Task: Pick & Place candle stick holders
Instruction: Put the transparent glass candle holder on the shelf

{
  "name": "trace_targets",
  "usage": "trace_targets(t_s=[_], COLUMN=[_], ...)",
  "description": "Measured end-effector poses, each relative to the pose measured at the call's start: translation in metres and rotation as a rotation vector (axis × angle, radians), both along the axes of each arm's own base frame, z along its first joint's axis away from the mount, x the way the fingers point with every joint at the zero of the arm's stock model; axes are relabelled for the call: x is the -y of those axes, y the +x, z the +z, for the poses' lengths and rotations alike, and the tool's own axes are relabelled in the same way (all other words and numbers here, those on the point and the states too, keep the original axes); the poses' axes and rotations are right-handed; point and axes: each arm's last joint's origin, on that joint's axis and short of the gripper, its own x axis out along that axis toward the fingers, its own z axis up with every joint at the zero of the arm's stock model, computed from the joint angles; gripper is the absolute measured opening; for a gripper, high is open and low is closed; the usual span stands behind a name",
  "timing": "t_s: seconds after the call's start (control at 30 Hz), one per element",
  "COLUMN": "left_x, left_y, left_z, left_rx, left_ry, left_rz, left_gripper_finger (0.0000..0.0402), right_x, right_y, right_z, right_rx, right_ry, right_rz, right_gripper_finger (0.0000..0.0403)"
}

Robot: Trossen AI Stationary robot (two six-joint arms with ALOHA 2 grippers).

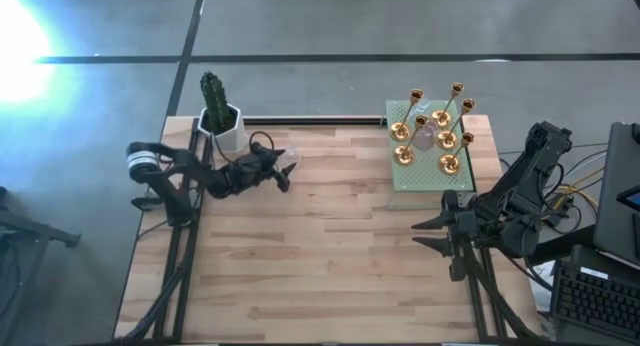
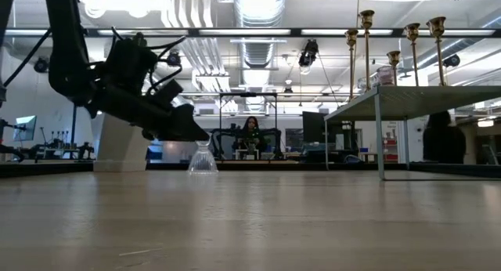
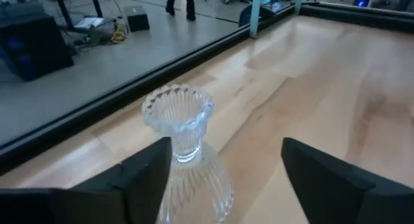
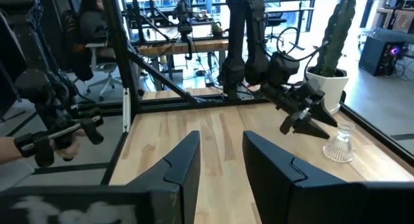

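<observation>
A clear ribbed glass candle holder (image 3: 184,153) stands upright on its wide foot on the wooden table, near the white cactus pot (image 1: 222,121). It also shows in the high view (image 1: 291,164) and the low view (image 2: 203,159). My left gripper (image 3: 223,175) is open, slanting down over it, with the glass close beside one finger (image 3: 145,179). Several gold holders (image 1: 435,121) and a pinkish glass one (image 1: 424,138) stand on a raised platform (image 1: 420,176) at the far right. My right gripper (image 4: 220,166) is open and empty at the table's right side. My left gripper is open around the clear holder's neck (image 3: 187,146), which stands close against one finger. I cannot tell whether that finger touches it. The holder stands on the table on its own foot.
The white pot with the green cactus (image 1: 213,91) stands at the far left corner, just behind my left arm. The raised platform stands on thin legs (image 2: 379,138). Bare wooden table (image 1: 330,256) lies between the arms. A person sits in the room beyond (image 2: 251,134).
</observation>
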Motion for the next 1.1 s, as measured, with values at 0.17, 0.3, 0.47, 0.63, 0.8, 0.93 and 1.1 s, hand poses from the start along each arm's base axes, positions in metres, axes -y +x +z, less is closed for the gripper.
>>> trace_targets(t_s=[0.17,0.3,0.47,0.63,0.8,0.93,1.1], left_x=[-0.011,-0.020,-0.032,-0.042,-0.046,-0.045,-0.044], left_y=[0.004,0.008,0.025,0.042,0.047,0.045,0.043], left_z=[-0.005,-0.008,-0.008,-0.012,-0.016,-0.010,-0.008], left_rx=[-0.037,-0.041,-0.031,-0.048,-0.073,-0.059,-0.058], left_ry=[-0.012,-0.019,-0.008,-0.008,-0.023,-0.009,0.002], left_rz=[0.054,0.091,0.091,0.083,0.090,0.085,0.072], left_gripper_finger=[0.0333,0.0341,0.0342,0.0337,0.0283,0.0196,0.0127], right_x=[0.000,0.000,0.001,0.001,0.001,0.001,0.001], right_y=[0.000,0.000,-0.001,-0.001,-0.001,-0.001,-0.001], right_z=[0.000,0.000,0.001,0.001,0.001,0.001,0.001], right_rx=[0.001,0.001,0.003,0.003,0.004,0.003,0.001], right_ry=[0.008,0.007,0.007,0.014,0.020,0.008,0.002], right_rz=[0.000,0.000,0.000,-0.001,-0.001,0.001,0.000], right_gripper_finger=[0.0103,0.0100,0.0105,0.0109,0.0106,0.0099,0.0091])
